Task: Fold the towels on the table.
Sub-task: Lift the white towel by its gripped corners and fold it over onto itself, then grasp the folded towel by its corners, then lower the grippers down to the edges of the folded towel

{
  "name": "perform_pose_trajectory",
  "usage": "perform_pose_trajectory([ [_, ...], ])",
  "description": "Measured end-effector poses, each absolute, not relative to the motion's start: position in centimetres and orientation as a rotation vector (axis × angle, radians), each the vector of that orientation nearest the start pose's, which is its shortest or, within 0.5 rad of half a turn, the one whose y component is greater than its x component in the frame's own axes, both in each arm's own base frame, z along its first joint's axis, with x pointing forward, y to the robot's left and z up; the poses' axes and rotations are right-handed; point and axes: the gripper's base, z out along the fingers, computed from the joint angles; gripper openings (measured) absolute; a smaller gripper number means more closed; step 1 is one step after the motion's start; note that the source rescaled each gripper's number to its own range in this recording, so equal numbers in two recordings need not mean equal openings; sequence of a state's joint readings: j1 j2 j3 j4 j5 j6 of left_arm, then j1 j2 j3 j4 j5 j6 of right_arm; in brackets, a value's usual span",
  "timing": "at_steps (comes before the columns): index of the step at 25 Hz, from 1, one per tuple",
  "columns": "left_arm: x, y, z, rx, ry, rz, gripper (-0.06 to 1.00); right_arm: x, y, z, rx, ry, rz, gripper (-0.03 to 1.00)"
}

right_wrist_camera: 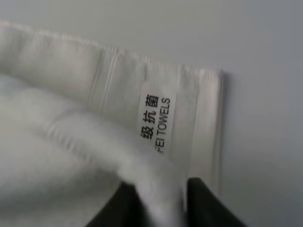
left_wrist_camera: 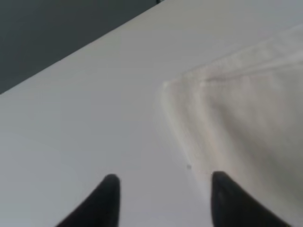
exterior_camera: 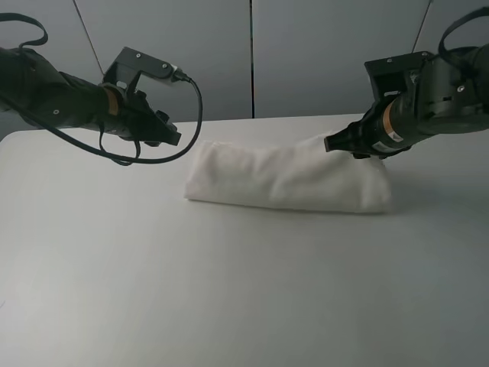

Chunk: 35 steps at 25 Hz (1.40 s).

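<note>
Letting go of the towel (exterior_camera: 286, 180) beside its tag (right_wrist_camera: 158, 124), the right gripper (right_wrist_camera: 161, 203) is part open; the left gripper (left_wrist_camera: 164, 179) gapes empty nearby; folding seems half done.

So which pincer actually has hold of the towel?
Neither firmly: the right pincer is letting go, towel fabric still between its tips. The left pincer is open, holding nothing.

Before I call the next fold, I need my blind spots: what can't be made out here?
The tag: right wrist view, print's start lies under the towel fold.
The right gripper: same view, only finger ends show, cut by the frame edge.
The towel's layers: exterior high view, too bunched to count.
The left gripper: left wrist view blurred.
</note>
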State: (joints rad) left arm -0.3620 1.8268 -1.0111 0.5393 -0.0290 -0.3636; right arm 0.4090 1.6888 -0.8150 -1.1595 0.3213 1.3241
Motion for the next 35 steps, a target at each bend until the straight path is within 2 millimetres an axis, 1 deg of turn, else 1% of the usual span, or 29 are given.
perform_pose_trajectory([
  [1,35.5,-13.6,17.7,0.612,2.187,-0.12,0.82,30.2,10.2,16.8,-0.146,2.431,-0.1,0.69],
  [2,35.5,-13.7,17.8,0.613,2.18,-0.125,0.93,30.2,10.2,16.8,-0.13,2.432,-0.094,0.86],
  [3,35.5,-13.7,17.8,0.613,2.177,-0.127,0.96,30.2,10.2,16.8,-0.129,2.428,-0.093,0.94],
  [5,35.6,-13.7,17.8,0.61,2.177,-0.128,0.95,30.3,10.2,16.9,-0.124,2.423,-0.092,0.99],
  [7,35.6,-13.7,17.8,0.61,2.177,-0.128,0.91,30.3,10.2,16.9,-0.117,2.423,-0.09,1.0],
  [9,35.5,-13.7,17.8,0.61,2.179,-0.127,0.9,30.3,10.2,16.9,-0.11,2.423,-0.085,1.0],
  [12,35.6,-13.5,17.9,0.574,2.21,-0.119,0.92,30.2,10.3,16.9,-0.111,2.424,-0.068,1.0],
  [13,35.7,-13.4,17.9,0.556,2.234,-0.105,0.94,30.3,10.5,16.9,-0.14,2.422,-0.058,1.0],
  [16,36.3,-13.1,18.7,0.485,2.291,-0.064,0.95,30.4,10.9,17.1,-0.206,2.411,-0.025,1.0],
  [20,36.9,-13.0,19.8,0.41,2.34,-0.052,0.95,30.9,11.0,17.7,-0.183,2.425,-0.036,1.0],
  [23,37.2,-13.2,20.4,0.42,2.37,-0.06,0.95,31.4,10.7,18.3,-0.151,2.488,-0.073,1.0],
  [26,37.9,-13.7,20.2,0.443,2.449,-0.069,0.95,32.5,10.0,18.8,-0.096,2.609,-0.083,1.0],
  [29,39.1,-14.4,19.1,0.455,2.57,-0.087,0.95,33.4,9.4,18.5,-0.07,2.738,-0.05,1.0],
  [31,39.8,-14.9,18.3,0.46,2.64,-0.094,0.95,33.8,9.5,18.1,-0.097,2.795,-0.026,1.0],
  [35,41.5,-15.7,17.5,0.457,2.697,-0.109,0.95,34.5,9.9,17.0,-0.145,2.878,-0.032,1.0],
])
